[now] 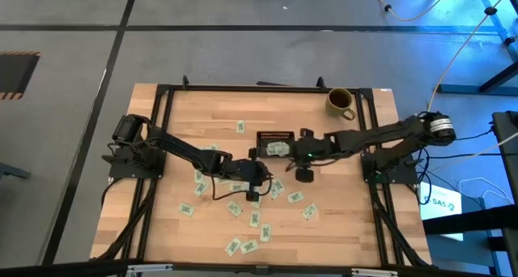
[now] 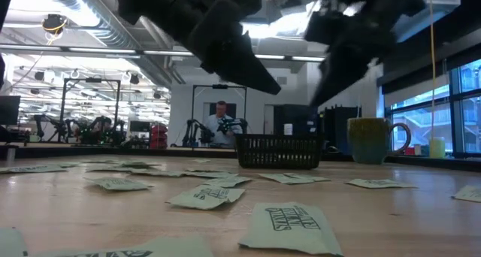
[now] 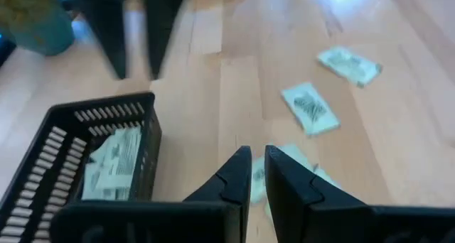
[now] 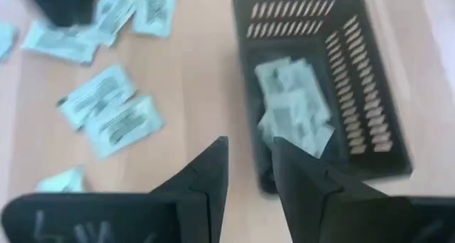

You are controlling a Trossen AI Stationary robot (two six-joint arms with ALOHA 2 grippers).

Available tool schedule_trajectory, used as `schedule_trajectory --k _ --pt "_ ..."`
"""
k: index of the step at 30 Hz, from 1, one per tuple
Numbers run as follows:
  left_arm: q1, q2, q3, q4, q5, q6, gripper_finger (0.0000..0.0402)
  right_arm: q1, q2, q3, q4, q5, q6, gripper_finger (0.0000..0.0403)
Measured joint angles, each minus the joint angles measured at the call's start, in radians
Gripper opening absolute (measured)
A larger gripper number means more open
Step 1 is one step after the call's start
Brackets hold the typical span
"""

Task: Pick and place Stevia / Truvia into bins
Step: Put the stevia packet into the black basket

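Several pale green-and-white Stevia packets (image 1: 243, 208) lie flat and scattered on the wooden table, also in the low view (image 2: 207, 195). The black slotted tray (image 1: 275, 136) stands at mid-table, with a few packets (image 4: 291, 108) lying inside it. My left gripper (image 3: 257, 158) hovers above the table just left of the tray, over loose packets (image 3: 309, 108). It is open by a narrow gap with nothing between the fingers. My right gripper (image 4: 250, 154) hangs open above the table beside the tray's wall (image 4: 370, 79), also holding nothing.
An olive-yellow mug (image 1: 340, 101) stands near the far right corner, beyond the tray. Both arms meet close together at mid-table (image 1: 279, 168). Bare wood lies toward the far left (image 1: 202, 111). A person (image 2: 222, 122) sits in the room beyond the table.
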Motion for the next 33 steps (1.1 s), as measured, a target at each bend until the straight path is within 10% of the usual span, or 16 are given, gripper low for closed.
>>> schedule_trajectory --k 13,33 --pt "0.03 0.051 0.088 -0.079 0.121 0.098 0.0064 0.087 -0.336 -0.239 0.154 0.0 0.109 0.0114" --pt "0.022 0.321 0.359 -0.365 0.118 -0.029 0.0082 0.087 -0.349 -0.25 0.164 0.0 0.108 0.0113"
